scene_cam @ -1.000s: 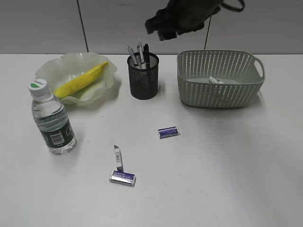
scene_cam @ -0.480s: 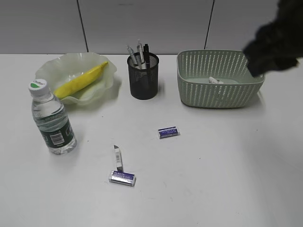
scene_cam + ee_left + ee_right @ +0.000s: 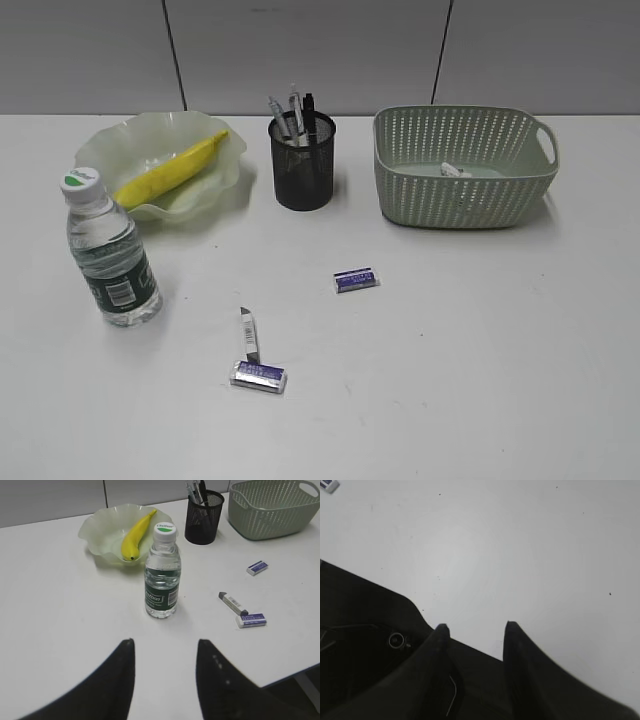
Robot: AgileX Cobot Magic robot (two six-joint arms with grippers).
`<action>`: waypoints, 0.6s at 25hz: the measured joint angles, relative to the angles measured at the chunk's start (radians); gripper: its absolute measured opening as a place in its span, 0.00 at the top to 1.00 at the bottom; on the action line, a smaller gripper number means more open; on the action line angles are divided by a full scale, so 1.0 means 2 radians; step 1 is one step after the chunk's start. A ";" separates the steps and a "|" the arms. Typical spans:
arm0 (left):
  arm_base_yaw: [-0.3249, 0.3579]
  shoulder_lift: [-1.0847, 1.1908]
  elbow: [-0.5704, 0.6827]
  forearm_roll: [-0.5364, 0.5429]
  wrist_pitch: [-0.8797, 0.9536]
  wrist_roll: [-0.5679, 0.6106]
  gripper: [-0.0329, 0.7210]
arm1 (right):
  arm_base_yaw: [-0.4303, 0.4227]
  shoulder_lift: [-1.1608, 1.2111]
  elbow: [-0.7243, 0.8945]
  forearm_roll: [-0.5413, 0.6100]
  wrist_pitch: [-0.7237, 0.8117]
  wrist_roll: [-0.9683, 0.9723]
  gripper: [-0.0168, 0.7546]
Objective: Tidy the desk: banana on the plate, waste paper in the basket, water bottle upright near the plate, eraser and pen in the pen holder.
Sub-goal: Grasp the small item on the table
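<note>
The yellow banana [image 3: 170,168] lies in the wavy pale green plate [image 3: 105,150] at the back left. The water bottle [image 3: 110,255] stands upright in front of the plate. The black mesh pen holder [image 3: 302,162] holds several pens. A white wad of waste paper [image 3: 455,170] lies in the green basket [image 3: 465,200]. Two erasers in purple sleeves [image 3: 356,280] [image 3: 260,375] and a small grey piece [image 3: 248,332] lie on the desk. My left gripper [image 3: 165,645] is open and empty, in front of the bottle [image 3: 161,575]. My right gripper [image 3: 474,627] is open over bare desk. Neither arm shows in the exterior view.
A grey panelled wall runs behind the desk [image 3: 480,350]. The right wrist view shows the desk's edge with dark machinery [image 3: 360,655] below it, and an eraser corner [image 3: 330,485] at the top left.
The right arm was above the pen holder, swung right past the basket, and has now left the exterior view. The objects on the desk have not moved.
</note>
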 joint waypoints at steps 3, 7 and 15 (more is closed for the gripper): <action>0.000 0.000 0.000 -0.006 0.000 0.000 0.55 | 0.000 -0.105 0.033 0.001 0.000 0.000 0.60; 0.000 0.027 -0.001 -0.028 -0.007 0.027 0.55 | 0.000 -0.220 0.036 -0.002 -0.003 0.000 0.60; 0.000 0.283 -0.051 -0.107 -0.142 0.050 0.55 | 0.000 -0.257 0.038 -0.006 -0.004 -0.002 0.60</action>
